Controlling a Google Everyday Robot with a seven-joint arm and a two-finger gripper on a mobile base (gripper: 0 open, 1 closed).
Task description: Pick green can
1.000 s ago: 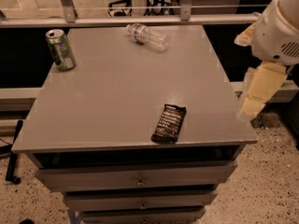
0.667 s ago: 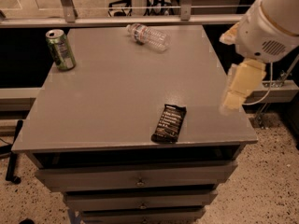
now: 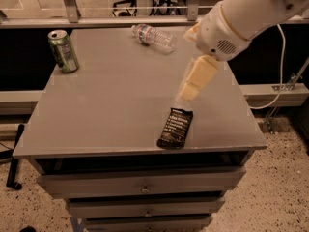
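Room was pretty dim, with a warm yellowish cast. Soft sheen on the desk (image 3: 111, 95) top, deep shadow under its front lip. The gripper (image 3: 186, 92), hanging over the right half, caught the most light.

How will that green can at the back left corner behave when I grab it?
The green can stands upright on a narrow base, so a side nudge could tip it and let it roll. Its thin metal wall probably dents under a hard squeeze. The gripper hangs just above the dark packet, far from the can.
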